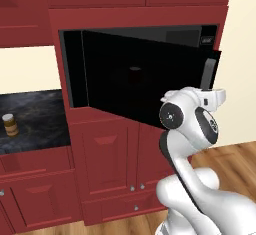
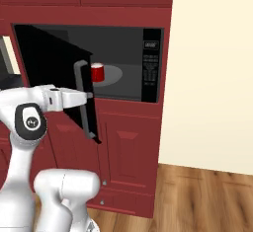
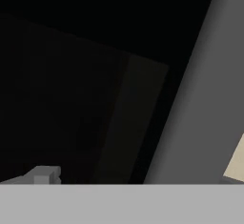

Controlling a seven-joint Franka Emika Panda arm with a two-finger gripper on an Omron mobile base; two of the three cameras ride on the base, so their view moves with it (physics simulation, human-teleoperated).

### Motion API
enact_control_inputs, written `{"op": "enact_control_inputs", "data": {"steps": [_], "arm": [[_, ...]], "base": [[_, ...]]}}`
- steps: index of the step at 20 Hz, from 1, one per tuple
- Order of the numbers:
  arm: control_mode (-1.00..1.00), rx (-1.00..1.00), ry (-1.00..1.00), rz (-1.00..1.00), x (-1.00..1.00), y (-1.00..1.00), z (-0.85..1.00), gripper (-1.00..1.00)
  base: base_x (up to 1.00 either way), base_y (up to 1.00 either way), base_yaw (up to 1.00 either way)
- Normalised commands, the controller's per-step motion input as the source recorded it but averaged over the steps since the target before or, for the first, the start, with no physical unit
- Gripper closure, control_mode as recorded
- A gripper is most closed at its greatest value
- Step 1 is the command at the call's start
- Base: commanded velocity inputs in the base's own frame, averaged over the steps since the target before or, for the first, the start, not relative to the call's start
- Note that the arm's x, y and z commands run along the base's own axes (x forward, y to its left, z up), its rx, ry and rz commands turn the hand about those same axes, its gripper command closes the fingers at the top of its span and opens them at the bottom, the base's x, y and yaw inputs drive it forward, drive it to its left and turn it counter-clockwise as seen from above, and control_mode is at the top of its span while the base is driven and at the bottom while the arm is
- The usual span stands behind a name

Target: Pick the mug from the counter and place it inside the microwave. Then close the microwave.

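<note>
Inside the microwave, at the centre of the right base view, the small red mug with its white interior already stands on the round grey turntable, so the step in hand looks like closing the half-open black glass door. At centre left of that view the claw sits spread wide and empty against the door's outer face, just beside the long, smooth grey handle. The next move likely calls for a steady push to swing the glossy panel shut, while the marbled black bench at lower left of the left base view carries a small brown jar.
</note>
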Motion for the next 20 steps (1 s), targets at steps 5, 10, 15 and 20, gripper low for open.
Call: {"op": "enact_control_inputs", "data": {"steps": [5, 10, 15, 20], "arm": [[-1.0, 0.0, 0.08, 0.03, 0.86, -0.05, 0.0, -1.0], [-1.0, 0.0, 0.08, 0.03, 0.77, -0.04, 0.0, -1.0], [-1.0, 0.0, 0.06, 0.02, 0.72, -0.03, 0.0, -1.0], [-1.0, 0.0, 0.03, 0.02, 0.78, -0.03, 0.0, -1.0]], "base": [[0.0, 0.0, 0.0], [0.0, 0.0, 0.0], [0.0, 0.0, 0.0], [0.0, 0.0, 0.0]]}}
